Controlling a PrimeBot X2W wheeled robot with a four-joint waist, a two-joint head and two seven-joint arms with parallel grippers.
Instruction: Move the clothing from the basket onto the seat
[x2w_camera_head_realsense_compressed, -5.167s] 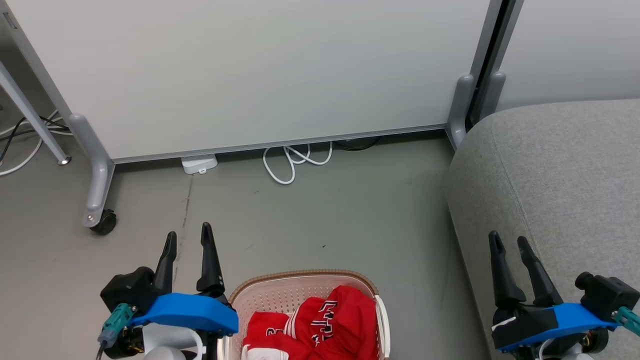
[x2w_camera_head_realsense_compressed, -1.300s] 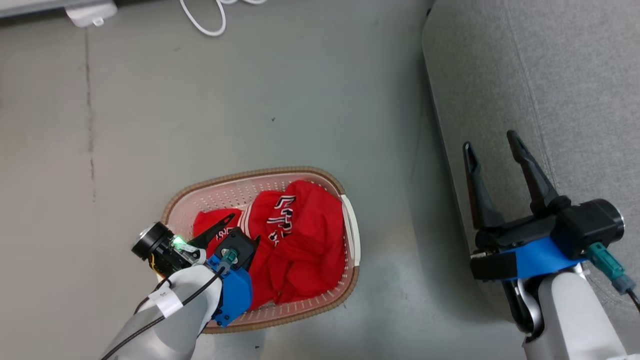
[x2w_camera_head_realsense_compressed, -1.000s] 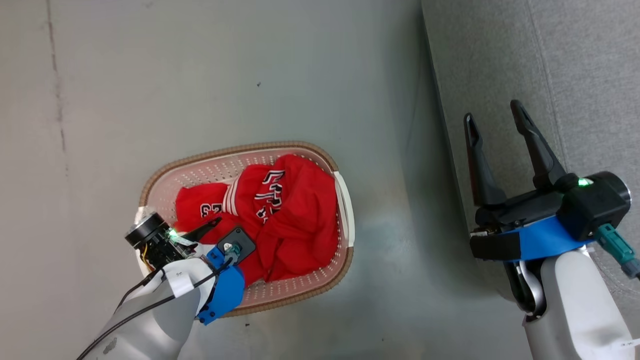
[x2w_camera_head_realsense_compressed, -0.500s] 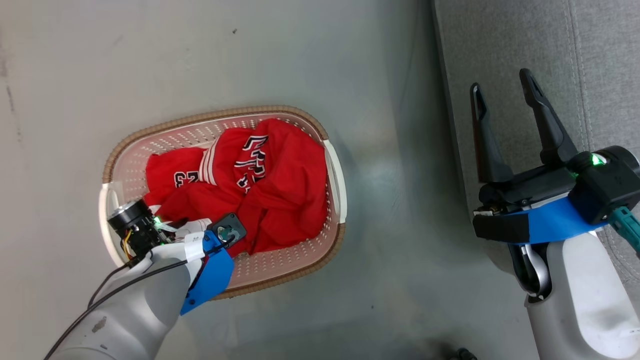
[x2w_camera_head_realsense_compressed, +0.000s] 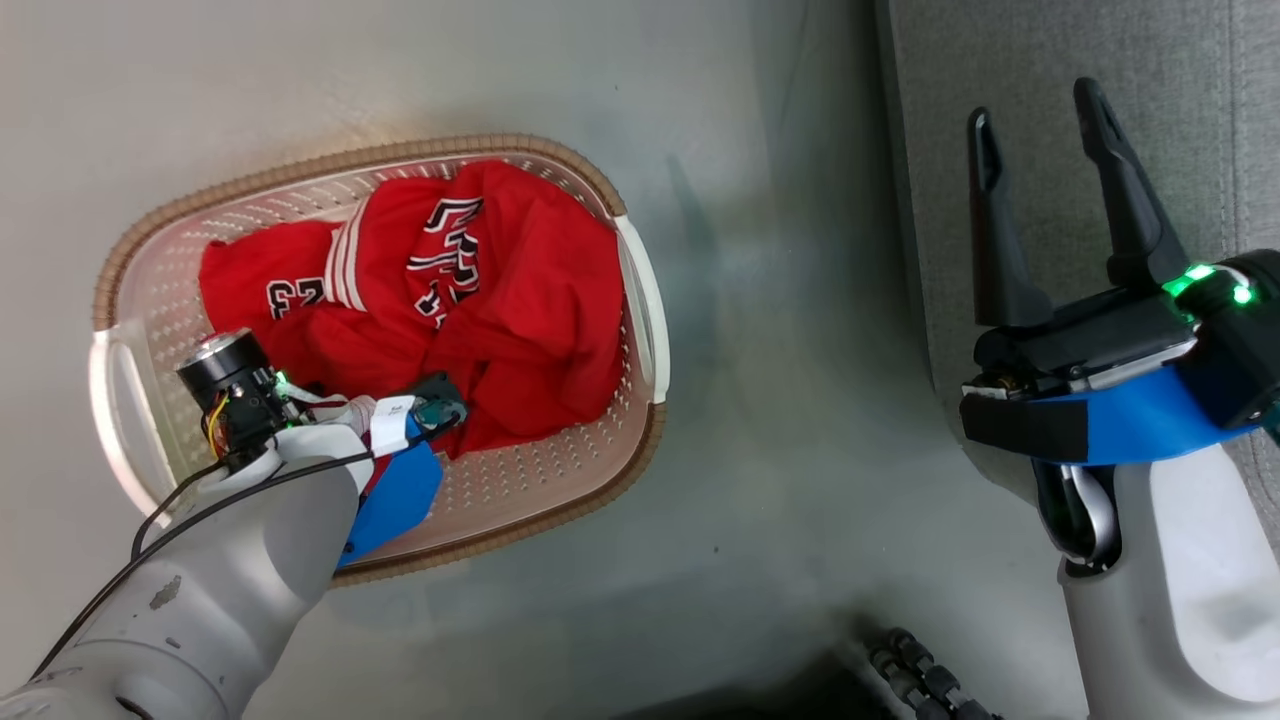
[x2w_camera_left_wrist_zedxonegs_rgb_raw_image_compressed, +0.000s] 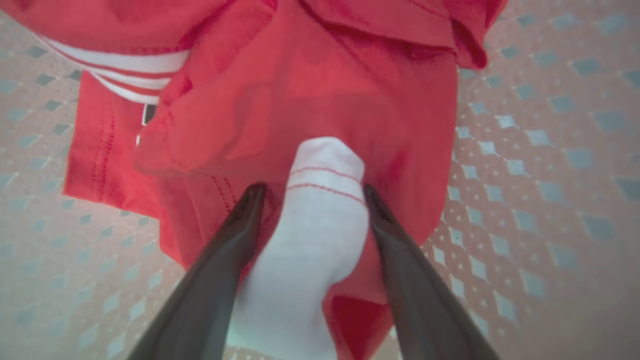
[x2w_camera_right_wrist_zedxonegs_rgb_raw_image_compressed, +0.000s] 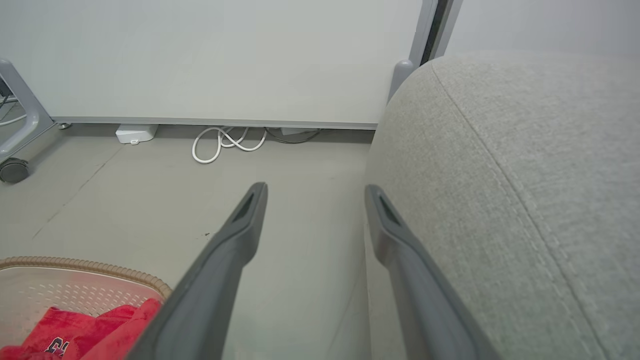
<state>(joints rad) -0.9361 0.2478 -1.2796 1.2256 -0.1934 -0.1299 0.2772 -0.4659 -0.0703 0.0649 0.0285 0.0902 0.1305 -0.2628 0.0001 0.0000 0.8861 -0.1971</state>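
Note:
The clothing (x2w_camera_head_realsense_compressed: 520, 280), bright red with white stripes and black-and-white lettering, lies crumpled in the cream basket (x2w_camera_head_realsense_compressed: 640, 300) on the floor. My left arm reaches down into the basket's near-left part. In the left wrist view my left gripper (x2w_camera_left_wrist_zedxonegs_rgb_raw_image_compressed: 312, 190) is open, and its fingers (x2w_camera_left_wrist_zedxonegs_rgb_raw_image_compressed: 240, 235) straddle a white fabric fold of the clothing (x2w_camera_left_wrist_zedxonegs_rgb_raw_image_compressed: 320, 90) above the basket's perforated floor (x2w_camera_left_wrist_zedxonegs_rgb_raw_image_compressed: 525, 150). My right gripper (x2w_camera_head_realsense_compressed: 1035, 105) hangs open and empty over the edge of the grey seat (x2w_camera_head_realsense_compressed: 1180, 80). The right wrist view shows that gripper (x2w_camera_right_wrist_zedxonegs_rgb_raw_image_compressed: 314, 189) beside the seat (x2w_camera_right_wrist_zedxonegs_rgb_raw_image_compressed: 500, 175), with the basket's rim (x2w_camera_right_wrist_zedxonegs_rgb_raw_image_compressed: 75, 265) at lower left.
Grey floor separates the basket from the seat. A dark ribbed part (x2w_camera_head_realsense_compressed: 920, 680) sits at the bottom edge. Beyond, a white partition panel stands with a coiled white cable (x2w_camera_right_wrist_zedxonegs_rgb_raw_image_compressed: 225, 145), a white power box (x2w_camera_right_wrist_zedxonegs_rgb_raw_image_compressed: 135, 133) and a caster wheel (x2w_camera_right_wrist_zedxonegs_rgb_raw_image_compressed: 12, 170) at its foot.
The head camera has tilted further down, so the basket sits higher in the picture. My left gripper has sunk lower into the basket onto the clothing. The right gripper stays open.

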